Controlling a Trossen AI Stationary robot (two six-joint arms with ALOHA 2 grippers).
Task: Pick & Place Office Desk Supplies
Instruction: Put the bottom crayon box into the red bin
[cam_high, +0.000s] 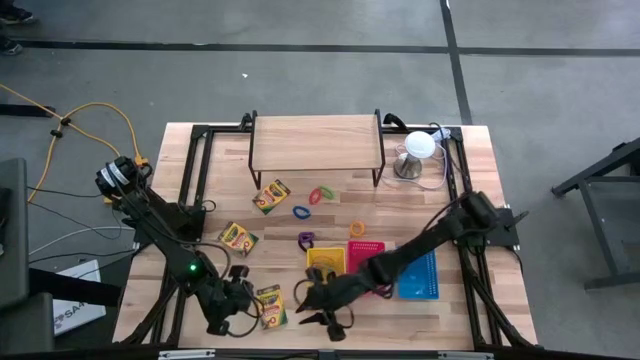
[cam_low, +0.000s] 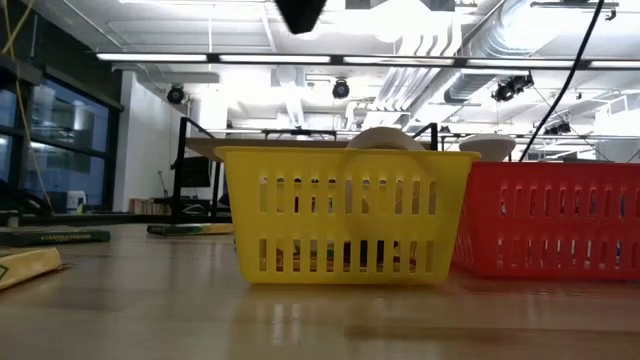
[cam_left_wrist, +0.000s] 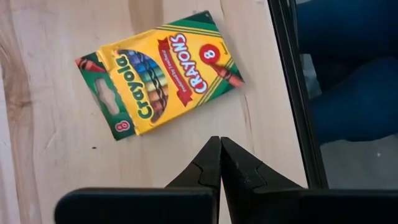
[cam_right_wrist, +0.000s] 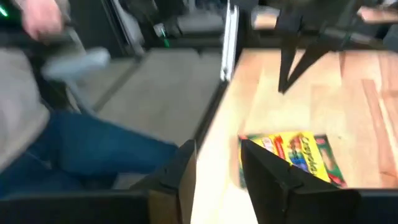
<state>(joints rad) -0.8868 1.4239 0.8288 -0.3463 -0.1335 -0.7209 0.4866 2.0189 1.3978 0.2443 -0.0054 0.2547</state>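
Three yellow-and-green crayon boxes lie flat on the table: one near the near edge (cam_high: 268, 305), one left of centre (cam_high: 238, 238), one by the shelf (cam_high: 271, 196). Red (cam_high: 322, 193), green (cam_high: 313, 197) and tan (cam_high: 357, 229) rubber-band loops, a blue ring (cam_high: 302, 211) and a purple clip (cam_high: 306, 240) lie mid-table. My left gripper (cam_high: 245, 308) is shut, just left of the near box (cam_left_wrist: 158, 71). My right gripper (cam_high: 318, 308) is open, just right of that box (cam_right_wrist: 292, 158). Neither touches it.
Yellow (cam_high: 325, 262), red (cam_high: 365, 255) and blue (cam_high: 418, 275) baskets stand side by side behind my right gripper. A wooden shelf on black legs (cam_high: 316, 143) and a white dome on a metal base (cam_high: 418, 150) stand at the far edge. A person's legs (cam_right_wrist: 74, 155) show beyond the near edge.
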